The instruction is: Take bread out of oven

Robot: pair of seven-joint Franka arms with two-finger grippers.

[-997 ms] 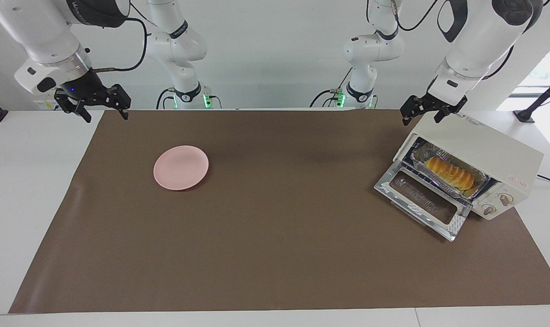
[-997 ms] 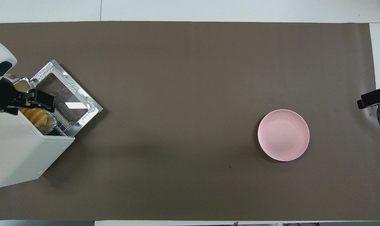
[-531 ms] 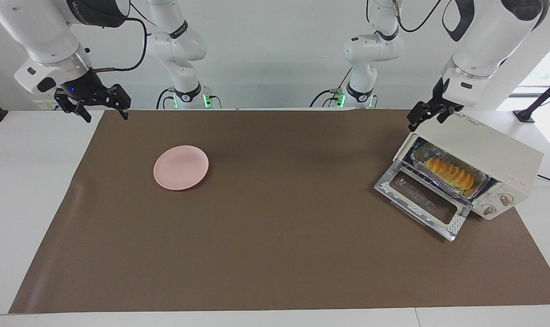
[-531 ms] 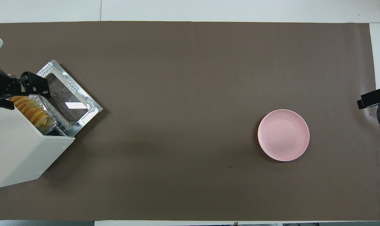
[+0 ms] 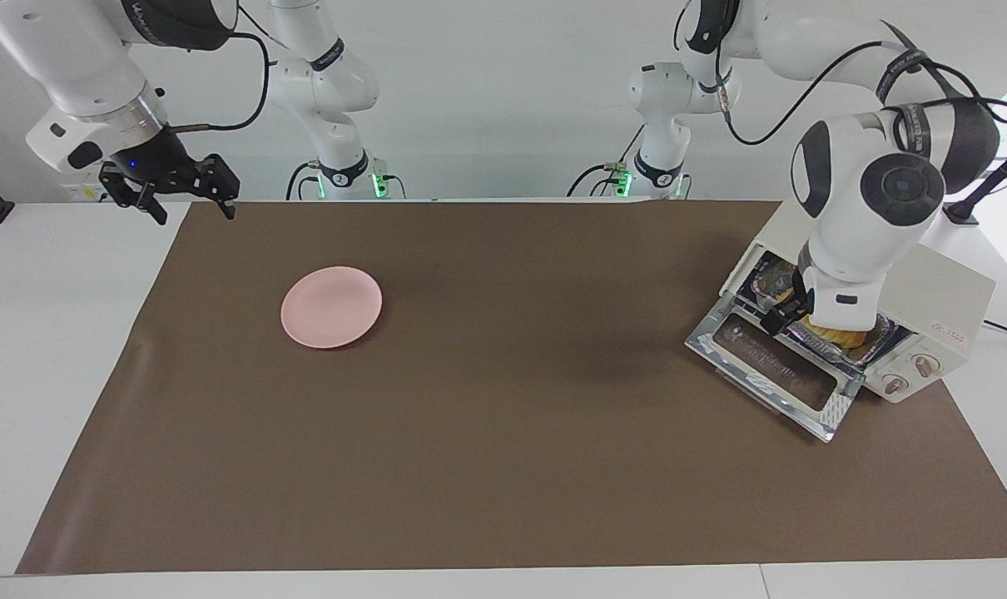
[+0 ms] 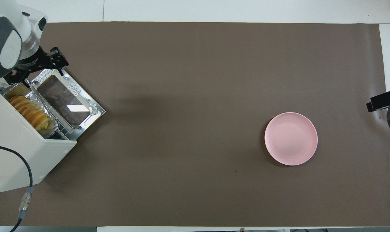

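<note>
White table (image 5: 54, 333) under brown mat (image 5: 503, 466); pale wall (image 5: 503, 100); perhaps a window (image 5: 1003, 125)

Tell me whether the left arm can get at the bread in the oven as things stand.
Probably yes. The oven door is folded down and the bread lies exposed in its foil tray at the opening, with the open left gripper above the door's end, nothing between.

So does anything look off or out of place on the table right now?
Nothing spilled or damaged. The oven sits askew at the left arm's end of the table, door open, the bread in its foil tray. The pink plate is empty.
</note>
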